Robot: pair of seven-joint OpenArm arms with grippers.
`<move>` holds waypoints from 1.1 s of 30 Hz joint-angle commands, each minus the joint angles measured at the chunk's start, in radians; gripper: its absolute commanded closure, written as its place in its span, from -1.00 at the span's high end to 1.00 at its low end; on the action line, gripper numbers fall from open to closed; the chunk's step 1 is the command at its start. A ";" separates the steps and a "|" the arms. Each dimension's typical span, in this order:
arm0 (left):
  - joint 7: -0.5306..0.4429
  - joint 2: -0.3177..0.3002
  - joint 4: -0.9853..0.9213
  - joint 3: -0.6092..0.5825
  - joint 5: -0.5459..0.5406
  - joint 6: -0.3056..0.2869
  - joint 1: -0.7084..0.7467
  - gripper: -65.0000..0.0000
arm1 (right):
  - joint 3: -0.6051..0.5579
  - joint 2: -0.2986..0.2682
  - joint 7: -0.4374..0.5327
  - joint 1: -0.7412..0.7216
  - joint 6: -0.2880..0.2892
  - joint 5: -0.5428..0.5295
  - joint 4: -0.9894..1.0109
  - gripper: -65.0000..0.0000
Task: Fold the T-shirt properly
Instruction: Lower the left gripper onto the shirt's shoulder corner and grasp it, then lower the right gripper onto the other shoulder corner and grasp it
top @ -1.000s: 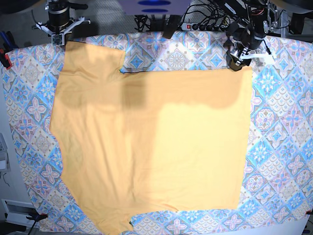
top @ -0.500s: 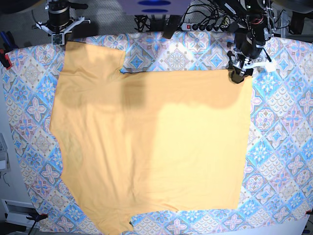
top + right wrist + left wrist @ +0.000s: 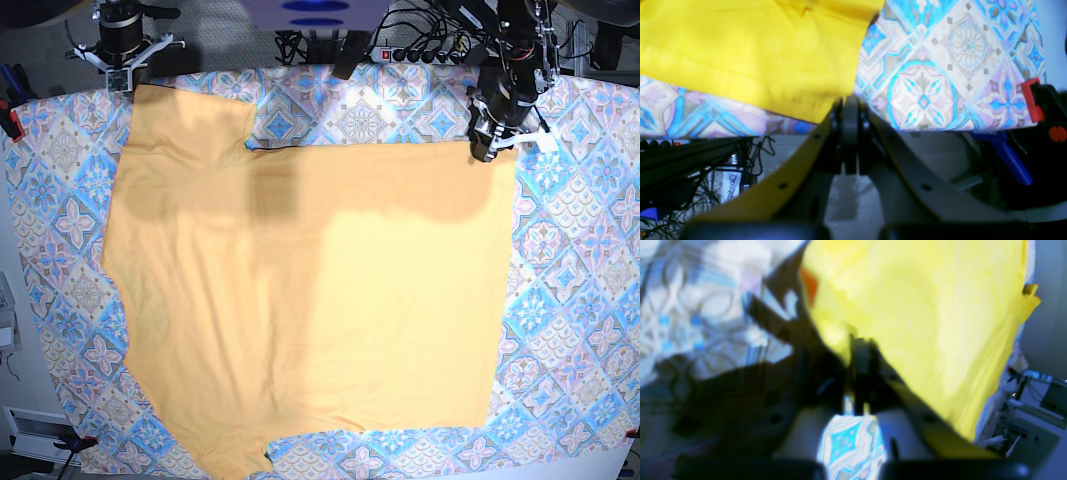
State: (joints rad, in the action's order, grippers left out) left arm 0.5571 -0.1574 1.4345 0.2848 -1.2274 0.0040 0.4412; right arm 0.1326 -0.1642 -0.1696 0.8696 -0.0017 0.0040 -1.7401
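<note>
Base view from above: the yellow-orange T-shirt (image 3: 310,290) lies spread flat on the tabletop, which is covered by a blue-and-pink patterned tablecloth (image 3: 570,300); the garment fills most of the cloth's middle and left, with one sleeve (image 3: 190,115) reaching the far left corner and a straight edge running down its right side. A darker shadow band crosses the shirt's far portion. The left gripper (image 3: 487,148) stands at the far right corner of the shirt, its fingers (image 3: 863,356) pressed together; in the left wrist view, which is blurred, the dark tips meet at the edge of the yellow fabric, and the fabric rises up behind them, so the corner appears pinched, though the blur leaves the exact hold uncertain. The right gripper (image 3: 120,78) sits at the far left corner, just beyond the tabletop's far edge by the sleeve. In the right wrist view its fingers (image 3: 850,116) are closed against each other with their tips at the hem of the sleeve's corner; whether cloth lies between them cannot be told. A red-and-black clamp (image 3: 1038,100) grips the tablecloth's edge at the right of that view, with a blue handle (image 3: 1008,156) below it and cables (image 3: 740,156) hanging behind the tabletop's far side.
</note>
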 commanded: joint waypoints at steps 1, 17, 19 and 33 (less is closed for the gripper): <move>0.011 -0.005 0.007 0.000 0.001 0.001 0.005 -1.00 | 0.003 -0.008 0.018 0.012 -0.005 0.006 -0.013 -1.00; 0.011 -0.008 0.007 0.000 0.007 0.001 0.023 -1.00 | -0.073 -0.019 -0.089 -0.102 -0.005 0.302 0.029 -0.56; 0.011 -0.008 0.007 0.000 0.004 0.001 0.029 -1.00 | -0.073 -0.019 -0.141 -0.114 -0.005 0.302 0.033 -0.48; 0.011 -0.011 0.007 0.000 0.004 0.001 0.031 -1.00 | -0.133 -0.051 -0.160 -0.060 -0.005 0.307 0.041 -0.45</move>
State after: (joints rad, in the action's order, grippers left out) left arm 0.5610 -0.1604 1.4330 0.2829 -1.2316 -0.0040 0.4652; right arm -0.0021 -0.2077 -0.3435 0.7998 0.0013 0.3069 -1.6882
